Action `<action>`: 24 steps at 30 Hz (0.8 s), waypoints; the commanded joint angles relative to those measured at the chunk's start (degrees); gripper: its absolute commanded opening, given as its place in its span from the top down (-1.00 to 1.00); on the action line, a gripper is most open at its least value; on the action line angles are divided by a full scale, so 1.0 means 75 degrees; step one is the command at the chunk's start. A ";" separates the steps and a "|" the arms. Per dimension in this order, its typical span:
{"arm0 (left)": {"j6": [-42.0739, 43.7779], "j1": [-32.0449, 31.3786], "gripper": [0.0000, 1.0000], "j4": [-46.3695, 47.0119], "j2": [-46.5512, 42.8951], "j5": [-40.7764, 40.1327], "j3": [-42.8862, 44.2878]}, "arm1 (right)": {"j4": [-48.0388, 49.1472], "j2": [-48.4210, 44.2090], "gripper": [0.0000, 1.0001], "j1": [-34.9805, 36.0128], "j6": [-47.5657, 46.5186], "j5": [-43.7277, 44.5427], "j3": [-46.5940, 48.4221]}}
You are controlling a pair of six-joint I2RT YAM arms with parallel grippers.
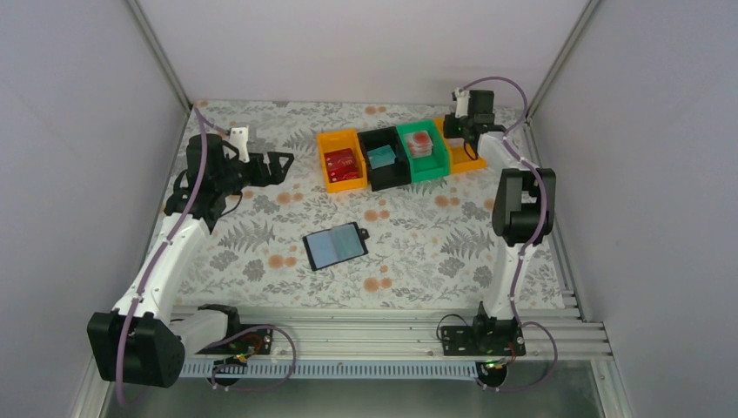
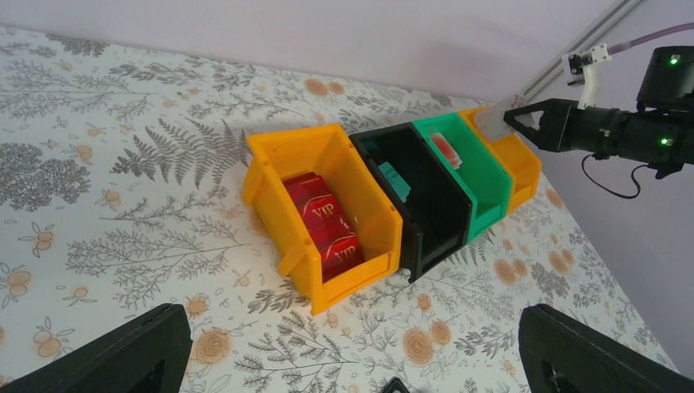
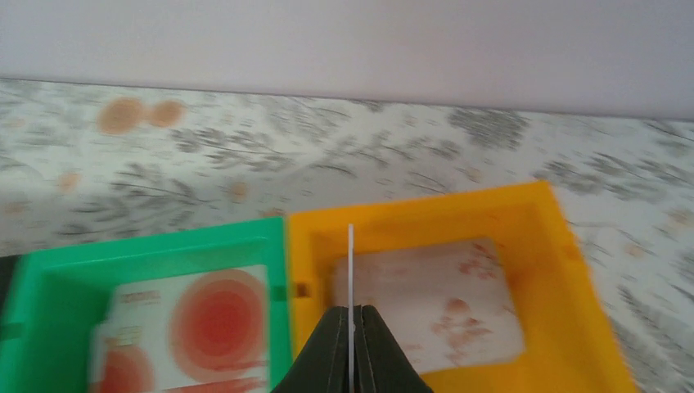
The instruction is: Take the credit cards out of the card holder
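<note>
Now, the right hand (image 3: 352,318) pinches a credit card (image 3: 350,262) by its lower edge, jaws shut tight on it. The card stands upright and edge-on just above the end orange bin (image 3: 566,246), which sits directly below and ahead of the fingers. To drop it well, I judge the hand should ease away from the green bin (image 3: 164,237), since the card hangs close to the shared wall. It should then sink nearer the pale flowered card (image 3: 425,303) lying inside before the jaws part, so the card falls flat and does not tip over the rim. The left hand (image 2: 360,348) stands wide and holds nothing above the bench (image 2: 123,188), with the other orange bin (image 2: 295,151) ahead of it. The card holder (image 1: 335,246) lies open on the bench, well behind both hands. From above it is too small to tell whether its pale blue-grey faces are cards or bare pockets. The held card's face is hidden, but the left fingertips are in view.
</note>
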 commanded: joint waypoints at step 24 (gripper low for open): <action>0.0086 0.0039 -1.00 0.0060 0.0236 0.0084 0.0059 | -0.0917 0.0419 0.92 0.0437 0.0135 -0.1381 0.0308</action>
